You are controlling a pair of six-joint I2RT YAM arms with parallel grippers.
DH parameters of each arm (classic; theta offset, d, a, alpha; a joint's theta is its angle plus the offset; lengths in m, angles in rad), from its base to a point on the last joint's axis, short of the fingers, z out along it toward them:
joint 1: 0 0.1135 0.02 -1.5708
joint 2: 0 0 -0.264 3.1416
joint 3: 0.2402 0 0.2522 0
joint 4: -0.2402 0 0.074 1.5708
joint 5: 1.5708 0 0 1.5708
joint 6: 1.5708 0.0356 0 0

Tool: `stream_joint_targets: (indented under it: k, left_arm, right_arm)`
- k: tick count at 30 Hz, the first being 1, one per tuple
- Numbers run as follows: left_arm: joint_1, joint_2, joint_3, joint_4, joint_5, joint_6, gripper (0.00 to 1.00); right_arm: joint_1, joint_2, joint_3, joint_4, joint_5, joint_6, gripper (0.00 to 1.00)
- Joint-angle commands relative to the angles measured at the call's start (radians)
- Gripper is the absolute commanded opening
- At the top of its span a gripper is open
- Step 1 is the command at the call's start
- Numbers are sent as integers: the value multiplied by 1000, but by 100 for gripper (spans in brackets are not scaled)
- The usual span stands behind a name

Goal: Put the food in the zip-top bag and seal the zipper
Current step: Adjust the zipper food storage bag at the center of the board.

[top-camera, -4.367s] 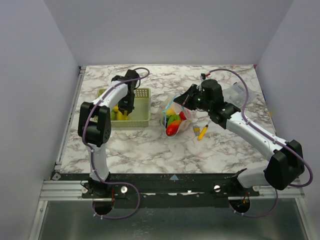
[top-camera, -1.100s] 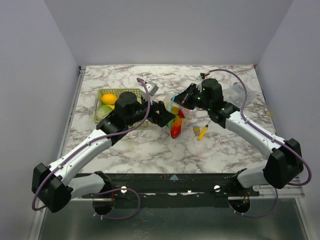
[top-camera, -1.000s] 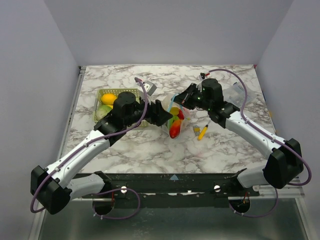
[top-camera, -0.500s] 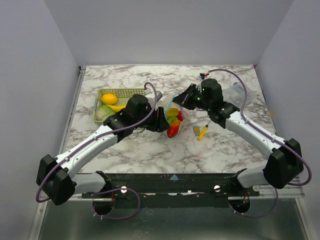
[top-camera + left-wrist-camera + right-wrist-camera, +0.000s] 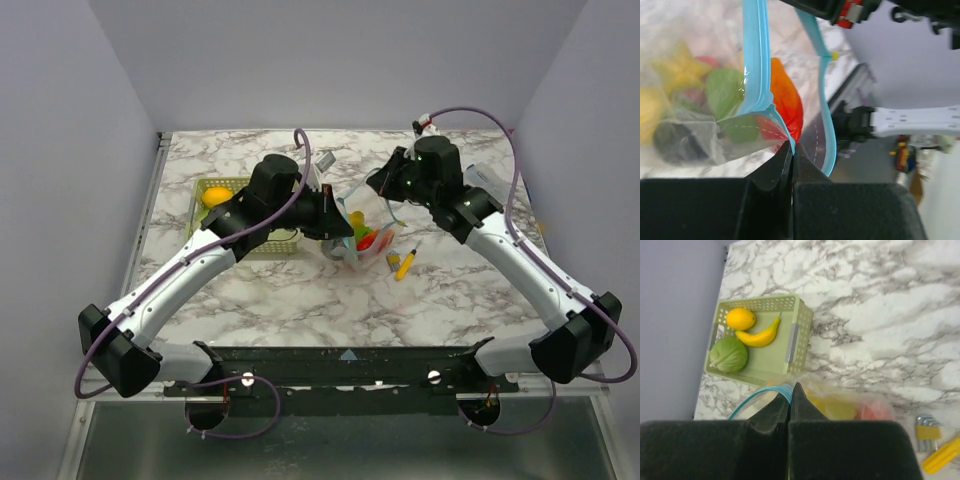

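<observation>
Item: zip-top bag [image 5: 358, 243], mid-worktop toward the far edge, food [image 5: 785, 102] inside. I read the left gripper [image 5: 791, 150] clamped on its zipper [image 5: 755, 60], and the right gripper [image 5: 789, 390] pinching the zipper's other side.

From above, the left arm [image 5: 205, 255] covers most of the basket [image 5: 228, 183]; one yellow fruit [image 5: 215, 196] shows at its left end. The food [image 5: 366, 238] in the bag [image 5: 350, 250] is too small there to tell apart. At the left wrist the bag runs off the top and left edges, and a dark shape [image 5: 675, 142] behind the plastic is too blurred to identify. At the right wrist the right hand [image 5: 790, 390] hides the bag's lower part, and the corner cuts off a yellow tool [image 5: 940, 460].
</observation>
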Motion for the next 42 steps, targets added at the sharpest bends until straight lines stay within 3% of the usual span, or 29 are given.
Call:
stream_joint_targets:
  k: [1,5,9,14,20,25,30,33,38,39,42]
  left_arm:
    - [37,11,61,18,193,-180,0]
    - [111,84,2,5,153,-215,0]
    - [180,180,-29,-3,200,-199,0]
    - [146,49,-12,44,149,-145,0]
    - [190,104,22,1,208,-134,0]
    - [211,103,-24,39,205,-137,0]
    - [250,29,-67,84,157,-79,38]
    - [281,-23,-62,49,71,-22,54]
    - [360,-53,-41,-40,-90,18,69]
    - [377,-59,-46,-46,-121,7,74]
    - [453,-70,-79,-57,-207,-106,76]
  right_arm:
    - [-5,8,186,-233,62,-207,0]
    - [-5,20,79,-124,-82,-160,0]
    - [-5,47,-9,-68,3,-159,0]
    - [-5,83,86,-172,100,-217,0]
    - [-5,31,123,-134,63,-204,0]
    - [-6,27,32,-67,55,-163,0]
    - [-5,46,-8,-36,5,-132,0]
    - [-5,46,-9,-24,-10,-128,0]
    - [-5,53,3,-20,-15,-137,0]
    - [-5,55,4,-20,-15,-138,0]
    - [-6,54,0,-20,-11,-142,0]
